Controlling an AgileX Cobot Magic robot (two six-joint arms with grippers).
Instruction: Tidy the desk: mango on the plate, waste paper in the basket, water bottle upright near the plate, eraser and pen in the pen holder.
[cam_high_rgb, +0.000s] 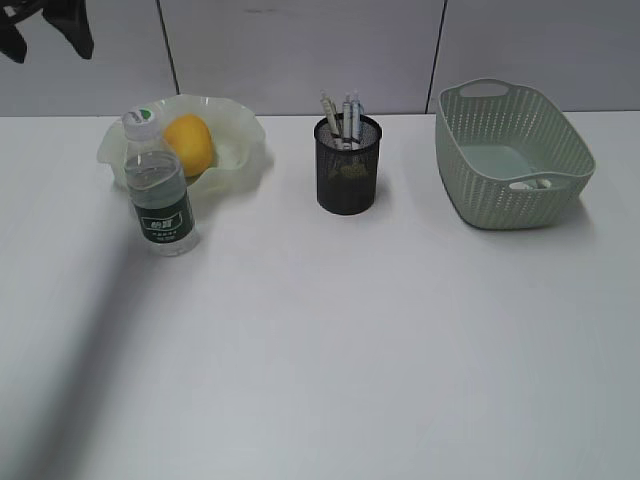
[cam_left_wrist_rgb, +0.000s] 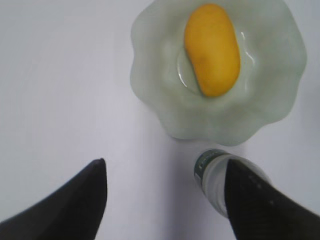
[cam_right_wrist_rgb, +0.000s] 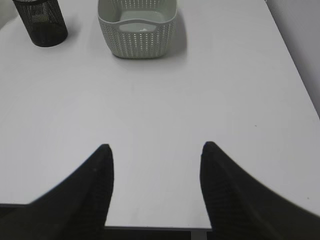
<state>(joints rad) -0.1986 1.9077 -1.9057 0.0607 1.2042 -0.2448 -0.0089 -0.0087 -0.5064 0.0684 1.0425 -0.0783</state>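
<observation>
Mango (cam_high_rgb: 189, 143) is lying in the plate (cam_high_rgb: 243, 130) at about ten o'clock on the worktop (cam_high_rgb: 320, 340); the water bottle (cam_high_rgb: 158, 186) is standing upright just in front of the plate, touching or nearly touching its rim; the pen holder (cam_high_rgb: 348, 163) is sitting at twelve o'clock with pens sticking up out of it, though whether the eraser is inside I cannot tell; the basket (cam_high_rgb: 512, 155) is sitting at two o'clock with a small white scrap lying against its near wall, probably the waste paper (cam_high_rgb: 541, 183). By these signs the tidying is looking close to finished.

The left gripper (cam_left_wrist_rgb: 165, 195) is hanging high up to the left of the bottle with its jaws apart and empty, one finger overlapping the bottle's shoulder from the wrist view; any drop with a drift towards the bottle from here is risking a knock that topples the bottle into the plate. The right gripper (cam_right_wrist_rgb: 156, 165) is hovering over the near worktop edge, jaws apart and empty, well clear of everything.
</observation>
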